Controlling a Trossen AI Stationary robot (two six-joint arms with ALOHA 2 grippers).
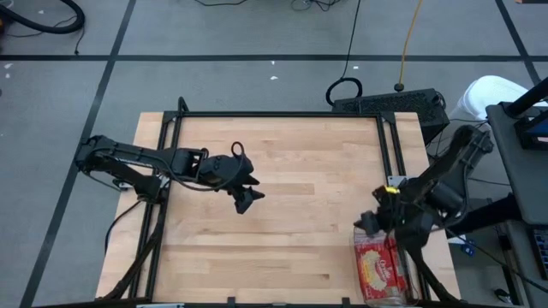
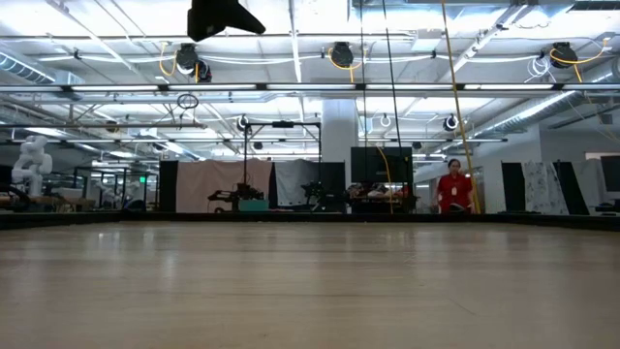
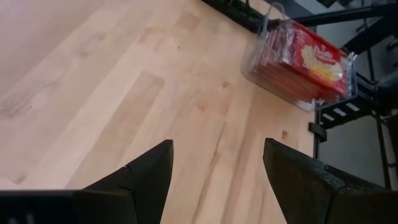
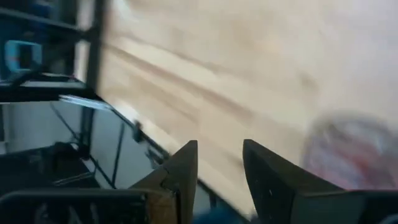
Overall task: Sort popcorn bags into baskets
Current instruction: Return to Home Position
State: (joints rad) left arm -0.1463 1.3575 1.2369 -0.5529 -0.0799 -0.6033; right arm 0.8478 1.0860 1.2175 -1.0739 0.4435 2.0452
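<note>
Popcorn bags (image 1: 381,272) lay stacked in the clear bin (image 3: 255,68), so both arms hung empty: left gripper (image 3: 217,155) spread wide over bare wood, right gripper (image 4: 221,155) narrowly parted beside the bin.

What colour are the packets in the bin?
Red popcorn bags with yellow-cream picture; clearest in left wrist view.

The white script on the top popcorn bag (image 3: 309,57) reads Orville.
</note>
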